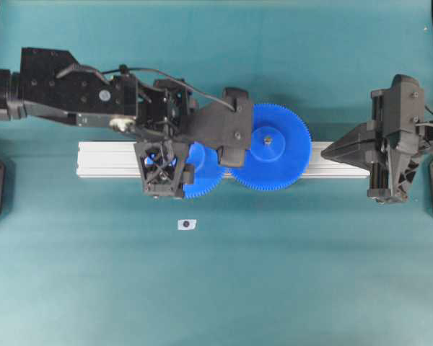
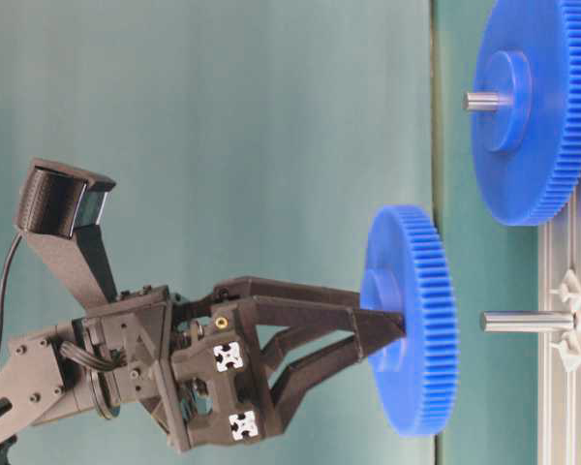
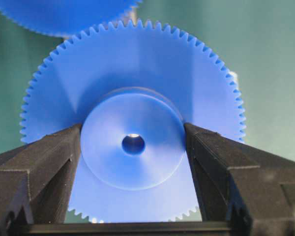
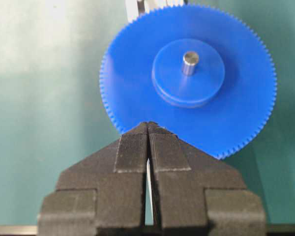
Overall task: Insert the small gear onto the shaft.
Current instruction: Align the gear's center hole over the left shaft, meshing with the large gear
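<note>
My left gripper [image 3: 132, 132] is shut on the raised hub of the small gear [image 3: 132, 88], a blue toothed disc with a dark centre hole. In the table-level view the small gear [image 2: 407, 329] hangs a short way off the tip of the shaft [image 2: 528, 321], a thin silvery pin rising from the aluminium bar, roughly in line with it and apart. In the overhead view the left gripper [image 1: 175, 167] and small gear [image 1: 206, 174] hide the shaft. My right gripper [image 1: 326, 152] is shut and empty, and its tips [image 4: 148, 125] point at the large gear's rim.
The larger blue gear [image 1: 274, 155] sits on its own pin [image 4: 189, 61] on the ribbed aluminium bar [image 1: 108, 158], close beside the small gear. A small pale piece with a dark centre [image 1: 187, 224] lies on the green table in front of the bar.
</note>
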{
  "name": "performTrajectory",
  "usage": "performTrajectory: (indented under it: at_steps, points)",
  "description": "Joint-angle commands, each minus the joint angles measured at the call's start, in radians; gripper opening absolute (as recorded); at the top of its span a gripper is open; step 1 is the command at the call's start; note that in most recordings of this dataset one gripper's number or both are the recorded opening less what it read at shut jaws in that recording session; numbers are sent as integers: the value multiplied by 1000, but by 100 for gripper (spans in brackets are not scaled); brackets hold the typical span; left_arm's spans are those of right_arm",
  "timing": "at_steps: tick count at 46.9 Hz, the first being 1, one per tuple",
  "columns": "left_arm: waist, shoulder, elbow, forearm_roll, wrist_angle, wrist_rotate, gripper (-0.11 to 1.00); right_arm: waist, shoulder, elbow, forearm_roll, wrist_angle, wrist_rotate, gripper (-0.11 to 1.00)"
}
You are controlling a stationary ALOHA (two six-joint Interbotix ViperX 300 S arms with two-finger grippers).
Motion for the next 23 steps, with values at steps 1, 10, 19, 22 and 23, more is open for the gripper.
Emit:
performTrajectory:
  at_steps: [1, 10, 19, 22, 23]
  points:
    - [8, -37, -28, 5, -5, 9, 69, 2, -3, -8, 0, -5, 3, 2]
    - [12, -32, -25, 3, -5, 18, 69, 2, -3, -8, 0, -5, 3, 2]
    - [14, -26, -25, 5, -3, 18, 69, 2, -3, -8, 0, -5, 5, 2]
    - [12, -25, -23, 3, -5, 18, 69, 2, -3, -8, 2, -5, 5, 2]
    - [12, -23, -23, 5, -6, 18, 69, 2, -3, -8, 0, -5, 3, 2]
